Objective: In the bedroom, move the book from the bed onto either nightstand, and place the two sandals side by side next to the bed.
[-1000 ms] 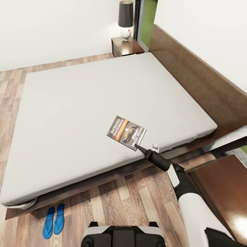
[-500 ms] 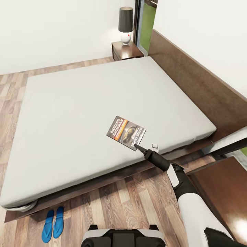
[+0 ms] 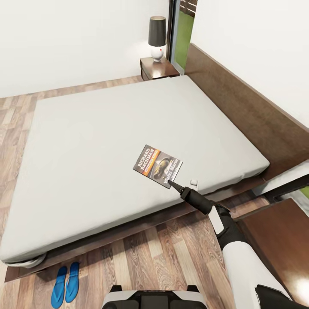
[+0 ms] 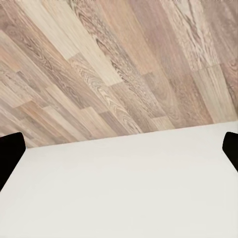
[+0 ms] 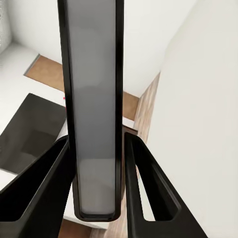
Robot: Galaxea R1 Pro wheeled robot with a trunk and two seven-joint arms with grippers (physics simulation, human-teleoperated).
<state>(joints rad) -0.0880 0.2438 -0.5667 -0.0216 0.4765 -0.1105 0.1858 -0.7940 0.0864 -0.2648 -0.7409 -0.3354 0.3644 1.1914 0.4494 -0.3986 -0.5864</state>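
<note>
The book [image 3: 158, 165] is held over the bed [image 3: 98, 141] near its front edge. The right gripper [image 3: 171, 183] clenches the book's corner [image 5: 94, 114]. The sandals [image 3: 65, 285] lie together on the floor [image 3: 171, 253]. A lamp [image 3: 157, 38] stands on the far nightstand [image 3: 159, 68]. The left gripper [image 4: 119, 148] is spread wide.

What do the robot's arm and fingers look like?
In the head view the right arm is a glossy white tube with black joints, narrowing to a slim black wrist and a pointed right gripper. In the right wrist view its fingers are flat black prongs with long cut-out slots.
</note>
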